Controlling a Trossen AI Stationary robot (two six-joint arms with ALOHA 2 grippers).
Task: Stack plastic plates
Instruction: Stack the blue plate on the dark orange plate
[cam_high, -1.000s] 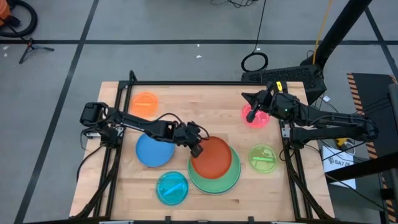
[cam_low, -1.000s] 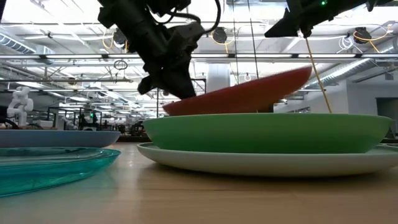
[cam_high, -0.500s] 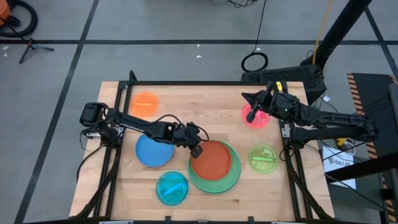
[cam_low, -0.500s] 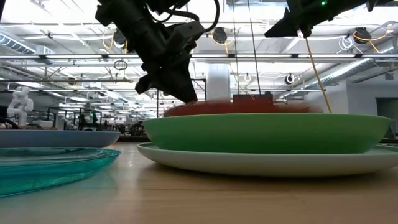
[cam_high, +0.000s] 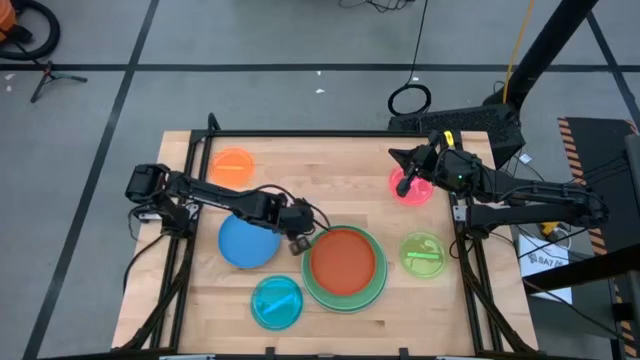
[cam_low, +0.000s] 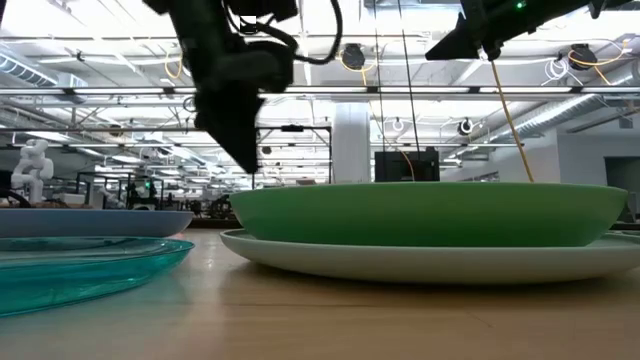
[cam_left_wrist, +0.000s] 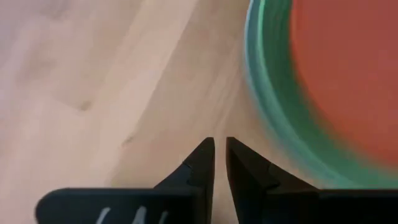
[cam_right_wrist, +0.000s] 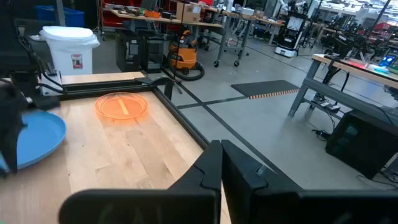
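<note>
A rust-brown plate (cam_high: 345, 258) lies level inside a green plate (cam_high: 378, 290), which rests on a pale blue plate (cam_low: 430, 262) at the table's near middle. My left gripper (cam_high: 297, 245) is slightly open and empty just left of this stack, above the bare wood; its wrist view shows its fingers (cam_left_wrist: 220, 155) beside the green rim (cam_left_wrist: 267, 106). A blue plate (cam_high: 245, 243), an orange plate (cam_high: 233, 163), a cyan plate (cam_high: 277, 300), a pink plate (cam_high: 412, 188) and a lime plate (cam_high: 423, 253) each lie flat on the table. My right gripper (cam_high: 404, 182) is shut and empty, held high over the pink plate.
A black frame (cam_high: 300, 133) runs along the table's far and side edges. Bare wood (cam_high: 320, 180) lies in the far middle of the table. In the low view the blue plate (cam_low: 95, 220) and the cyan plate (cam_low: 80, 265) stand left of the stack.
The rust-brown plate, held tilted by its left rim over the green plate, has dropped level into it. My left gripper has let go of it and drawn back toward the table's left edge.
</note>
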